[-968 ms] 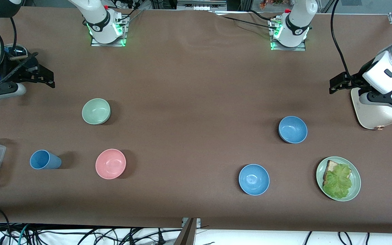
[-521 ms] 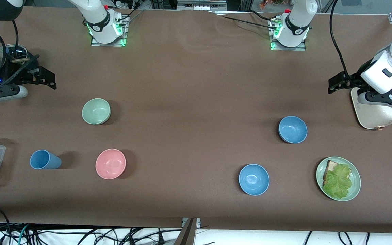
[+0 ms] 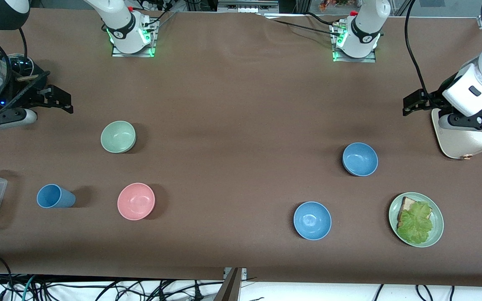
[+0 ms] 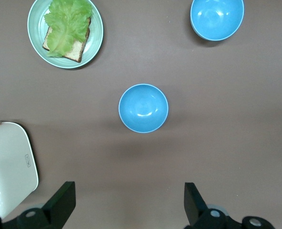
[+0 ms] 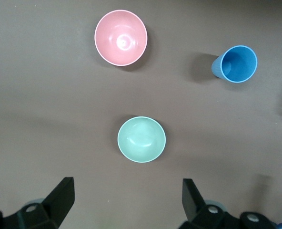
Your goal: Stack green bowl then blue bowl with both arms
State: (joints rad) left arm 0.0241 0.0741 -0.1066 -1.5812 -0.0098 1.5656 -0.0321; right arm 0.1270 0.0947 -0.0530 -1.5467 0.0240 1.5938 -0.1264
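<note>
Right wrist view shows the green bowl on the table below the right gripper, whose fingers are spread wide and empty. Left wrist view shows the blue bowl likewise below the wide-open, empty left gripper; the second blue bowl lies nearer the front camera. Since a second ago the right gripper has edged toward the green bowl, while the left gripper barely shifted and neither bowl moved
</note>
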